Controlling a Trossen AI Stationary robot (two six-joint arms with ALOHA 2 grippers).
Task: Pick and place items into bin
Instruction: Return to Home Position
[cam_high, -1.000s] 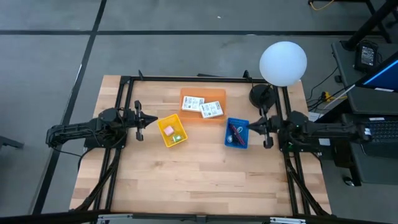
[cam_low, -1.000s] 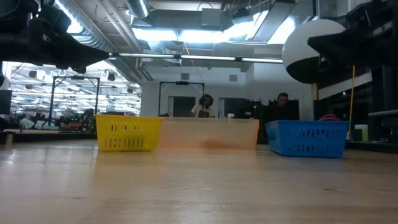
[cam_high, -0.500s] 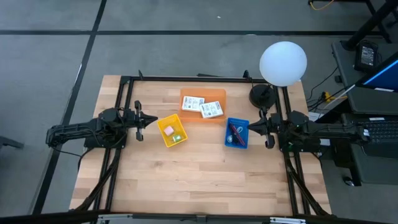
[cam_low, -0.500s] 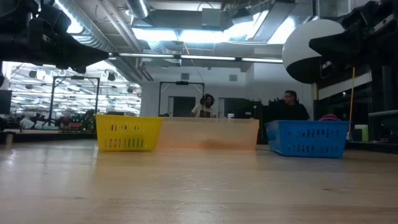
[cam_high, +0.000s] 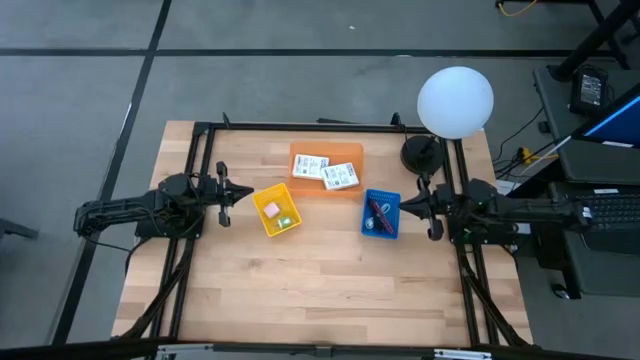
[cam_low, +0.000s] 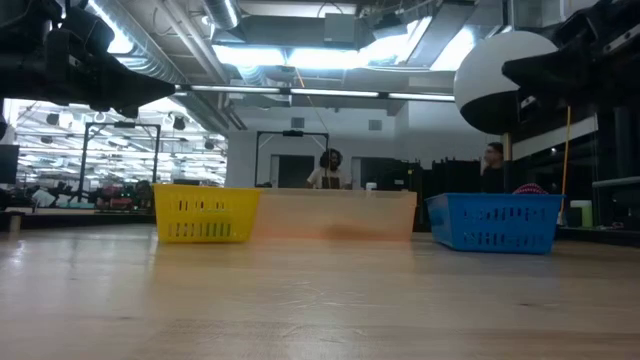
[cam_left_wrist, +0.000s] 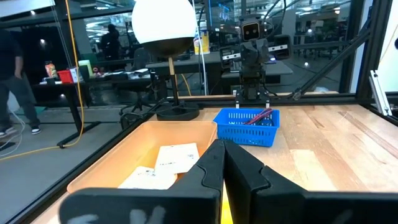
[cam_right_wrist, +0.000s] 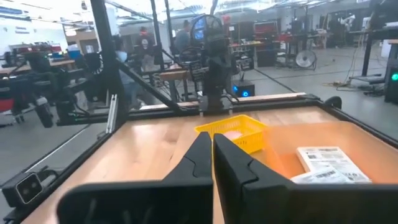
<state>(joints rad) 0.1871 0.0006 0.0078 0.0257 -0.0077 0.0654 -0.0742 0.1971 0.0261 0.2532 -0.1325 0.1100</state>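
Currently the left gripper is pressed together, the yellow bin just ahead; the right gripper is likewise pressed together, the blue bin just ahead.

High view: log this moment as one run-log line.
left hand shut, empty, beside yellow bin | right hand shut, empty, beside blue bin | two white packets in orange bin
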